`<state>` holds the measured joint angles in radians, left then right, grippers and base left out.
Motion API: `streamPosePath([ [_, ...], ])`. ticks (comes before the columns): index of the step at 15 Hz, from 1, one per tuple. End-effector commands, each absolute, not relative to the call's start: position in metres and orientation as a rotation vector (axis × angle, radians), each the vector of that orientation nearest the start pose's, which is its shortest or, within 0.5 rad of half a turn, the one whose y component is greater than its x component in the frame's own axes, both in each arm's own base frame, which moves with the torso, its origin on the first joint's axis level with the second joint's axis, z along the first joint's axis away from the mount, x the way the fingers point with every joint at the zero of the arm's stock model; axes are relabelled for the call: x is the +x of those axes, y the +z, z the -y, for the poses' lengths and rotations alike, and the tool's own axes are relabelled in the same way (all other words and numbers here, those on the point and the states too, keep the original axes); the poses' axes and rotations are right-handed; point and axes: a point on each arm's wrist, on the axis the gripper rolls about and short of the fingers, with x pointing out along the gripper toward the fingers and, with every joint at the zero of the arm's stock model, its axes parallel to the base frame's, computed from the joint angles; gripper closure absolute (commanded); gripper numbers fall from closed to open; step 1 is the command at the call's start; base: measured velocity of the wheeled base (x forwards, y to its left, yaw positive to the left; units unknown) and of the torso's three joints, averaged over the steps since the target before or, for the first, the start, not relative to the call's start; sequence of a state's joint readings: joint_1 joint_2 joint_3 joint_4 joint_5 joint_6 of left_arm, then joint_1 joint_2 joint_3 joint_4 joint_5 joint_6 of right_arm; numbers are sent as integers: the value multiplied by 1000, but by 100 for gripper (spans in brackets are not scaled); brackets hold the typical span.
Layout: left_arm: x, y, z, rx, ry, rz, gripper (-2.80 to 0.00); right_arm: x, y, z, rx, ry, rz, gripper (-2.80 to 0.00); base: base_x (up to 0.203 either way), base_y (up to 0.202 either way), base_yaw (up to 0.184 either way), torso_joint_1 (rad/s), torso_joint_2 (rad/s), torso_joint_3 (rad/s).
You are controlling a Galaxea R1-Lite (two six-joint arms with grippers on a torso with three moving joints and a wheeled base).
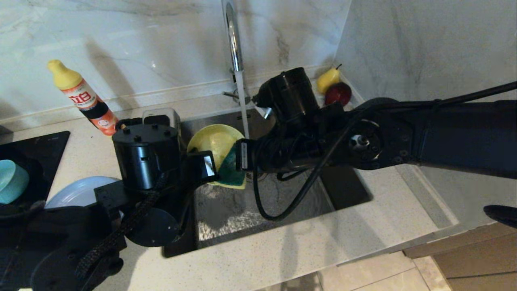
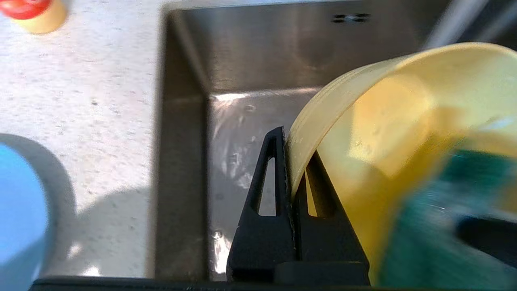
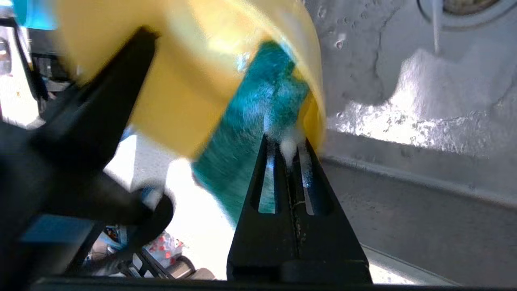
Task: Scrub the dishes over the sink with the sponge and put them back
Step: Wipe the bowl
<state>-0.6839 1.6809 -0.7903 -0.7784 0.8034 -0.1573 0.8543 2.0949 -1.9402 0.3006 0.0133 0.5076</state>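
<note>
The yellow bowl (image 1: 214, 141) hangs tilted over the sink (image 1: 226, 214), under the running tap (image 1: 233, 36). My left gripper (image 2: 287, 153) is shut on the yellow bowl's (image 2: 404, 121) rim. The sponge (image 1: 231, 169), green face showing, lies against the bowl's lower edge. My right gripper (image 3: 288, 141) is shut, its foamy tips pinching the sponge (image 3: 258, 105) by one edge against the bowl (image 3: 181, 89). The grey-blue plate (image 1: 76, 192) sits on the counter to the left, and the teal-blue bowl on the black cooktop.
A water stream (image 1: 242, 101) falls into the basin. A detergent bottle (image 1: 83, 97) stands at the back left beside a black cooktop (image 1: 36, 149). A pear (image 1: 327, 79) and a red apple (image 1: 338, 93) sit in the back right corner. My right arm spans the sink.
</note>
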Motion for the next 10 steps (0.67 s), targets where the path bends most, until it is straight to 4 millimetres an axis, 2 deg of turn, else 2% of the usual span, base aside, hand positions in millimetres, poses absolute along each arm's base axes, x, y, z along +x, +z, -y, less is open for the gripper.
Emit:
streamPosePath([
  [1, 247, 194, 174, -73, 152, -82, 0, 274, 276, -315, 290, 731, -603, 0, 0, 0, 0, 0, 0, 0],
  [5, 258, 200, 164, -88, 194, -65, 0, 271, 282, -310, 288, 732, -597, 0, 0, 0, 0, 0, 0, 0],
  [10, 279, 190, 151, -86, 264, -84, 0, 262, 274, -295, 263, 707, -647, 0, 0, 0, 0, 0, 0, 0],
])
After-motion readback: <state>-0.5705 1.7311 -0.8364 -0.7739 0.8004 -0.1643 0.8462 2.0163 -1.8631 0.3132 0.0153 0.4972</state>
